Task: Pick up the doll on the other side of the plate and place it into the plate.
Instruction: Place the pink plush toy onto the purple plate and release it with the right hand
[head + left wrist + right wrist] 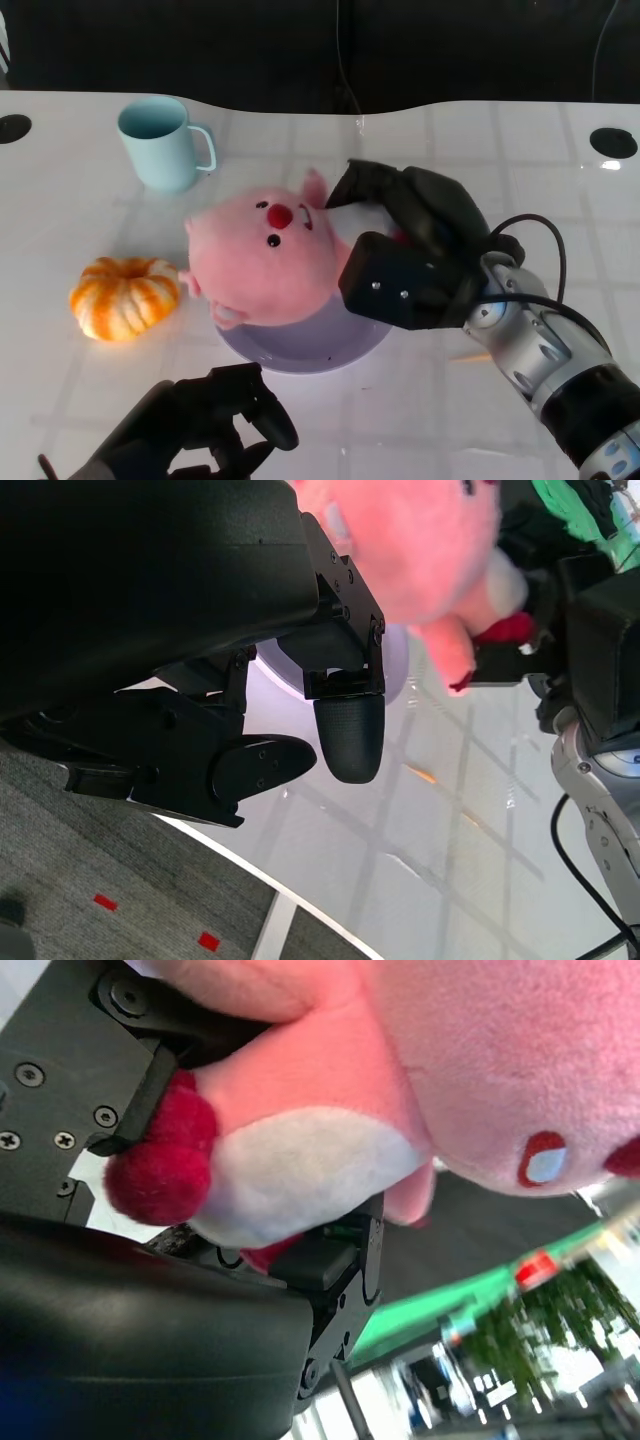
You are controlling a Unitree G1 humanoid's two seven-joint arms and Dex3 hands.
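Ok so from my end, head cam, going L to R: orange pumpkin [125, 297] sitting on the white counter [60, 190] far left, then a light blue mug [160, 143] further back, handle pointing right. Neither one touches anything else.

Left robot hand [215, 415] is down at the near edge, just in front of the plate [300, 345]. It's got nothing in it and the fingers look curled in toward each other. On the left wrist cam one fingertip [348, 735] hangs over the counter with the plate rim right behind it.

Middle: the doll [265, 260], a pink pig w/ a red nose, is over the plate and covers most of it, face up toward the cam. Can't tell if it's actually resting on the plate or a bit above it, tbh.

Right robot hand [410, 250] is clamped on the doll's right side, fingers wrapped around the lower body by the red feet. Right wrist cam shows it close up: the doll's white belly and a red bit squeezed between the black fingers [330, 1255].
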